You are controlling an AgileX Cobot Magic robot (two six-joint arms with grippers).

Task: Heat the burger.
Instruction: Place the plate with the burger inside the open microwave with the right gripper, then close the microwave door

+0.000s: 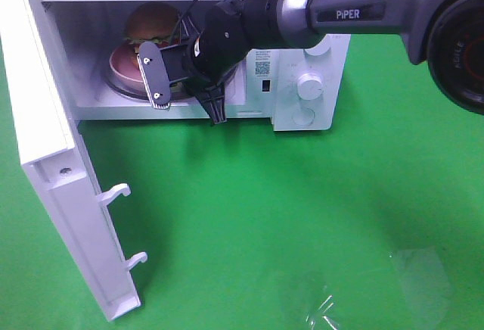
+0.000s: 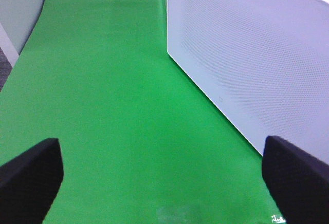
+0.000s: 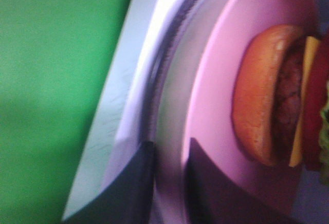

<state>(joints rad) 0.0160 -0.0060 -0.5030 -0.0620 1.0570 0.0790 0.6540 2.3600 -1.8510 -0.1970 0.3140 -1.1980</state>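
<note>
**Burger [image 1: 153, 20] in place: clean release required**

Burger was seen upright on the pink plate [image 1: 121, 61], which lay on the glass turntable [image 3: 172, 80] inside the microwave [image 1: 302, 110]. The right gripper [image 3: 169, 147] was found astride the plate's near rim, jaws narrowly parted; whether the rim was pinched could not be told. A fuller opening was judged necessary before any retreat, lest the plate be dragged off centre. A level, straight withdrawal was advised, clear of the open door [image 1: 53, 156], which was then to be shut. The left gripper [image 2: 164, 178] was seen wide open and empty over the counter [image 2: 113, 106].
</note>
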